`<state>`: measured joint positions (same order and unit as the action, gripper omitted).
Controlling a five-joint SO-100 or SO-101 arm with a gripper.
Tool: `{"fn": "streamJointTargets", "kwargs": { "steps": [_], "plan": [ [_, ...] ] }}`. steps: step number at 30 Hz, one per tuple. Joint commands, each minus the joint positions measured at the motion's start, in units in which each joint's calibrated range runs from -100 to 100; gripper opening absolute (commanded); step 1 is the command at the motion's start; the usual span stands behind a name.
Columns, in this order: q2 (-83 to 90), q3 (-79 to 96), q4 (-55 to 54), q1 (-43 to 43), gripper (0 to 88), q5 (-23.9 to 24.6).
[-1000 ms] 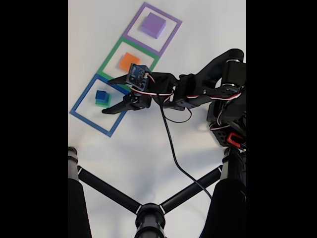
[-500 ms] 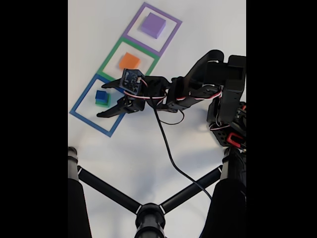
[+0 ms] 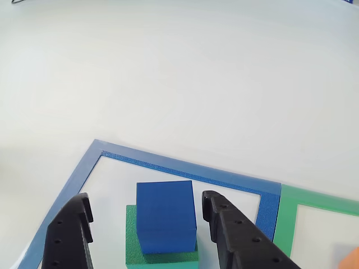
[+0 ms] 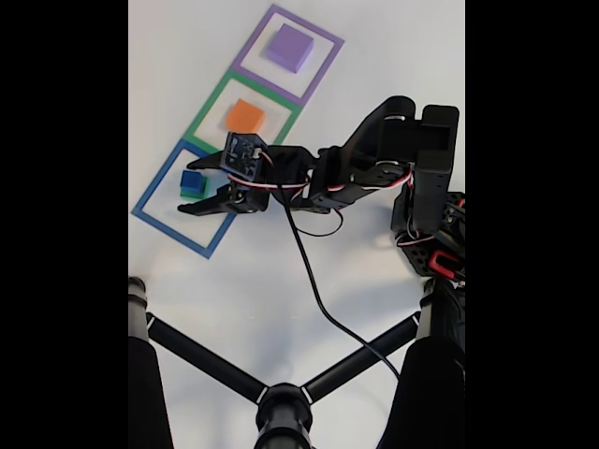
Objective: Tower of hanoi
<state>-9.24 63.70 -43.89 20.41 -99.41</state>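
In the other view, the hand (image 3: 147, 208) is spread wide, its two black fingers flanking a blue cube (image 3: 166, 216) stacked on a green block (image 3: 134, 249) at lower centre, without touching. The stack sits inside the blue square outline (image 4: 154, 192) at left of the fixed view on the white tabletop (image 4: 281, 281).

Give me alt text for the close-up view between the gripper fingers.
An open gripper straddles a blue cube stacked on a wider green block, one black finger on each side and neither touching. The stack sits inside a blue square outline on a white table.
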Motion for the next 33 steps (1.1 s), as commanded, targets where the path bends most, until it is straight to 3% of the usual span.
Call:
{"fn": "streamJointTargets", "kwargs": {
  "steps": [1,25,33],
  "plan": [
    [0.3,-1.4,-1.3,0.8,18.5,-0.6],
    [-0.2,-1.0,0.1,1.3,2.2,-0.6],
    [3.9,-1.0,3.9,1.0,0.6,-0.6]
  ]
}}
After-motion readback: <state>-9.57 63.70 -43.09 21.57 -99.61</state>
